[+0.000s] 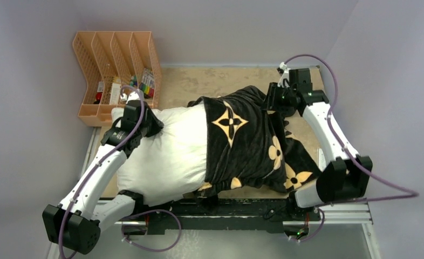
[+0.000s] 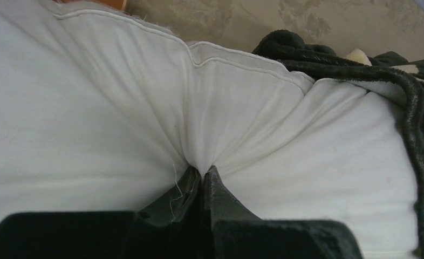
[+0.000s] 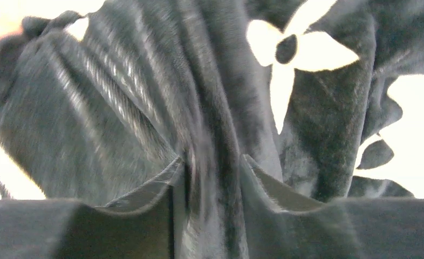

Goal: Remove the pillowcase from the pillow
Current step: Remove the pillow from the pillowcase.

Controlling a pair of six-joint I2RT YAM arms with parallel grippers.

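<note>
The white pillow [image 1: 166, 148] lies across the table with its left half bare. The black pillowcase [image 1: 247, 143] with tan flower motifs covers its right half and bunches toward the far right. My left gripper [image 1: 145, 121] sits at the pillow's far left end, and the left wrist view shows this gripper [image 2: 202, 170] shut on a pinch of the white pillow [image 2: 91, 108] fabric, with the pillowcase [image 2: 409, 91] edge at the right. My right gripper [image 1: 274, 100] is at the cover's far right corner. There the gripper [image 3: 212, 162] is opening around a thick fold of pillowcase [image 3: 118, 81].
An orange slotted file organizer [image 1: 115, 70] holding small items stands at the back left, just behind the left gripper. The tan tabletop [image 1: 199, 81] shows beyond the pillow. A black and metal rail [image 1: 242, 213] runs along the near edge between the arm bases.
</note>
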